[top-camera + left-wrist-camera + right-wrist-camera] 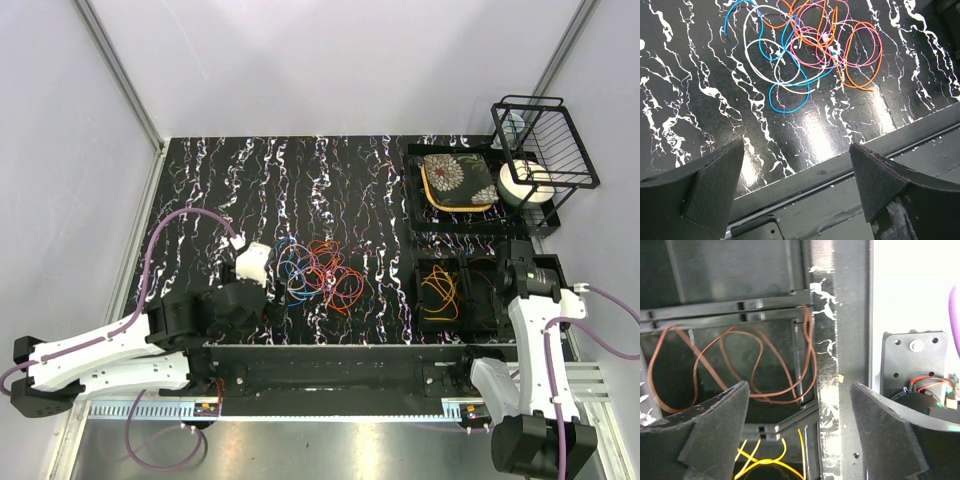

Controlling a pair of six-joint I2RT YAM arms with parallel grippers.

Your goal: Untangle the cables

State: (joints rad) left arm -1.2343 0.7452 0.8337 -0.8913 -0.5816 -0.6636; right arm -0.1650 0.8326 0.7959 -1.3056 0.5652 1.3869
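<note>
Tabletop (200,200) of black marbled stuff is bearing everything here, and on its right side a black divided tray (440,259) is sitting with one brownish-orange loop (812,360) lying in one compartment and a yellow strand (800,445) in the compartment beside it. The cables (320,272) that matter are lying loose in one knot near the middle of the table, close to its near edge. They are lying ahead of the left gripper (796,147) and apart from it, not touching either finger. The heap is spreading wider than it is deep across the wrist view, so its long axis is running crosswise to the fingers' line of approach. Blue and pale strands are lying on its left half, and an orange loop (881,50) is bulging out on its right. The left arm is sitting much the nearer. The right gripper (800,387) is hanging over the tray, well apart from the knot. Both sets of fingers are standing spread wide and holding nothing — so the coming reach is probably falling to the left arm, going straight forward and down.
</note>
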